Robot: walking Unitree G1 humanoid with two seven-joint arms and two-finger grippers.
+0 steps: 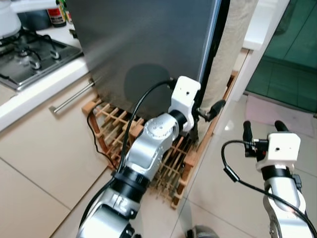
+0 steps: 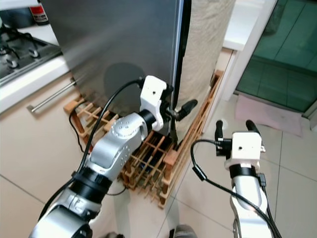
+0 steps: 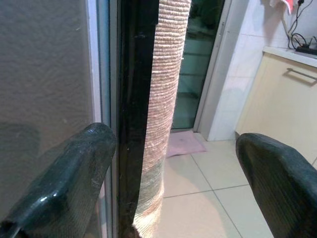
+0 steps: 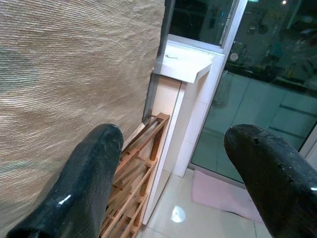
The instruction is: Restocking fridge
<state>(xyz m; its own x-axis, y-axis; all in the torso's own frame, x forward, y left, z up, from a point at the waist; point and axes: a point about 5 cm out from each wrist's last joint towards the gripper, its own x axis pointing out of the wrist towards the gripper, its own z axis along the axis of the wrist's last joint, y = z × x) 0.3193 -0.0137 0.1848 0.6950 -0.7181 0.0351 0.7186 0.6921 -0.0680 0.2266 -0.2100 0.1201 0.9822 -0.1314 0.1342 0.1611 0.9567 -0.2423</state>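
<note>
The fridge stands shut, with a grey door, a dark strip down its right edge and a beige textured side. My left gripper is open at that edge, low on the door. In the left wrist view one finger lies against the door front and the other finger stands out past the beige side, so the dark strip sits between them. My right gripper hangs open over the floor tiles to the right, holding nothing.
A wooden slatted rack lies under the fridge, with a cable beside it. A hob and a counter with a drawer handle are at the left. A pink mat and a green glass door are at the right.
</note>
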